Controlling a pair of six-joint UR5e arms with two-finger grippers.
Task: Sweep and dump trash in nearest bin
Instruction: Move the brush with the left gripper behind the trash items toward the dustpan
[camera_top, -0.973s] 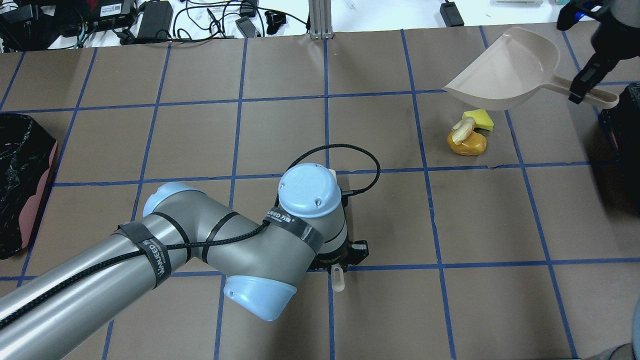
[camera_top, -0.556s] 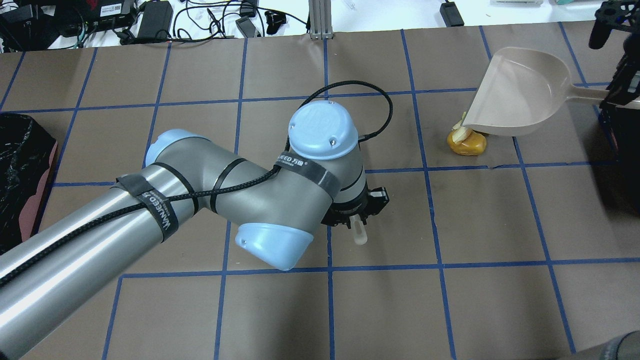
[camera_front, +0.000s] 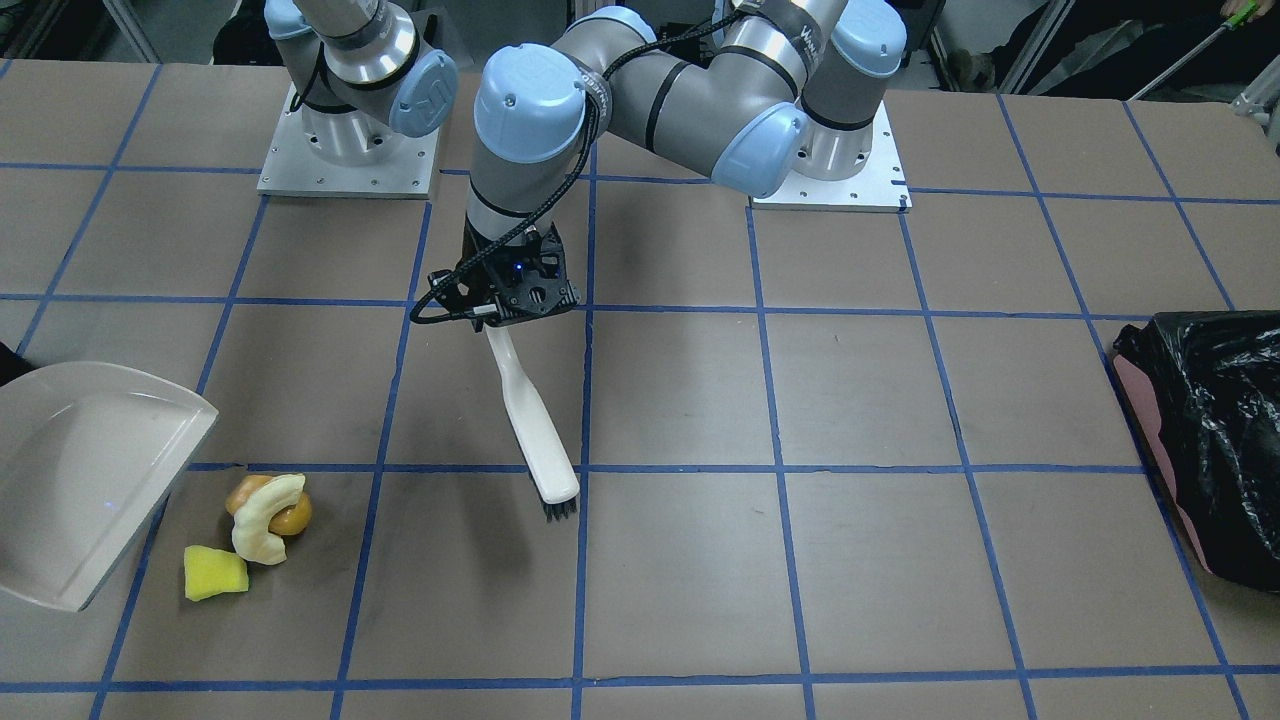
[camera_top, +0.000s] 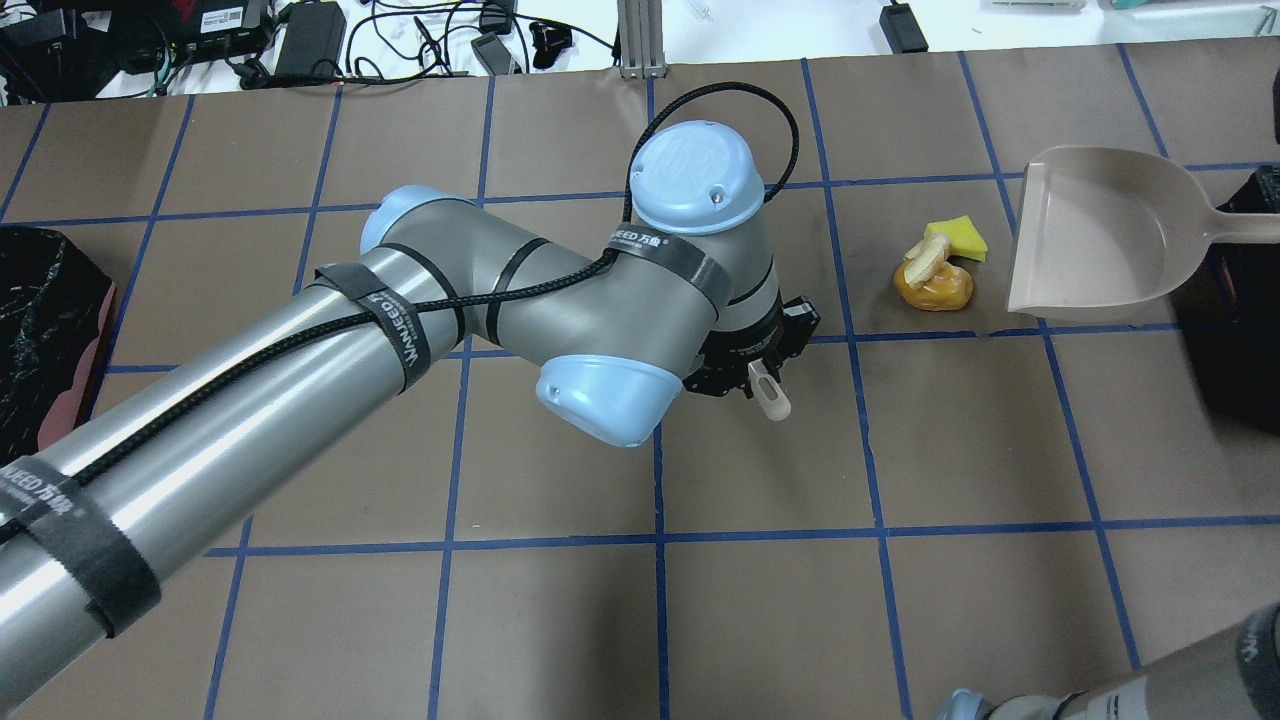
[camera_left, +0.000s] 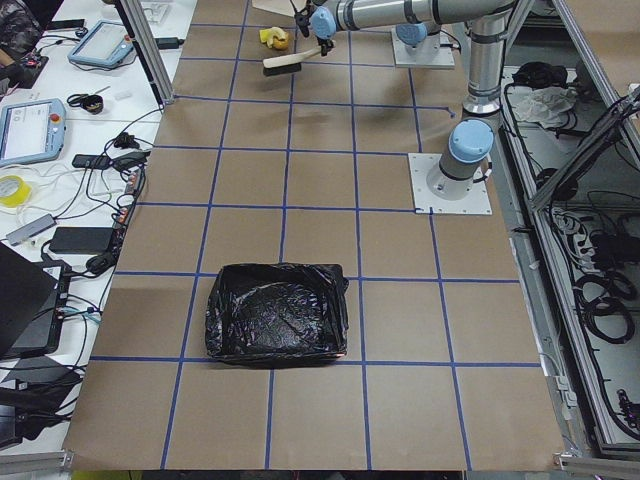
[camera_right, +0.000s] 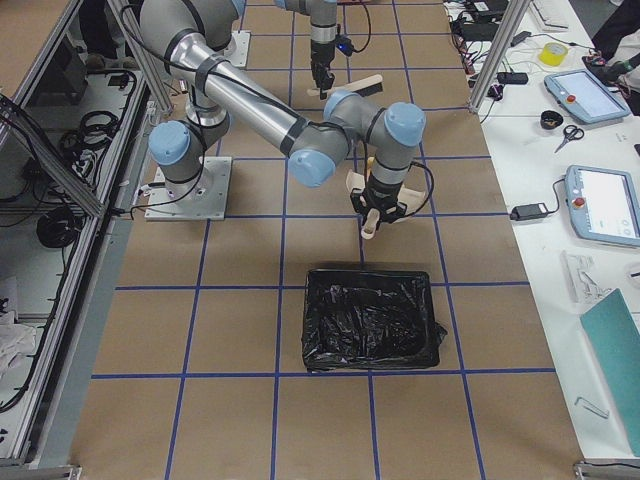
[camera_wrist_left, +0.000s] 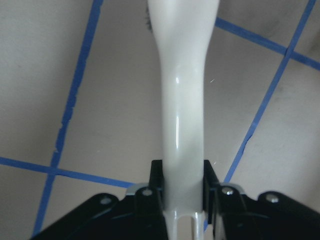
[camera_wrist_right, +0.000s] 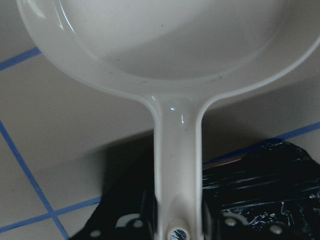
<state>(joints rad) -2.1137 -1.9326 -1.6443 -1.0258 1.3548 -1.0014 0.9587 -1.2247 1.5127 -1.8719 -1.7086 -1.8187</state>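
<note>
left pincer (camera_wrist_left: 182, 185) clamps brush (camera_front: 535, 420), bristles down, poised to sweep | right pincer (camera_wrist_right: 177, 217) grips dustpan (camera_top: 1100, 235), mouth beside trash (camera_top: 935, 272) on surface (camera_top: 900, 450) to catch it

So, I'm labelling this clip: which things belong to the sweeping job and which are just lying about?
Job: brush in left gripper, dustpan in right gripper, yellow chunk, rind slice, orange ball, black bin beside dustpan.
Lying about: pink bin with black bag, cables and tablets off the table.
</note>
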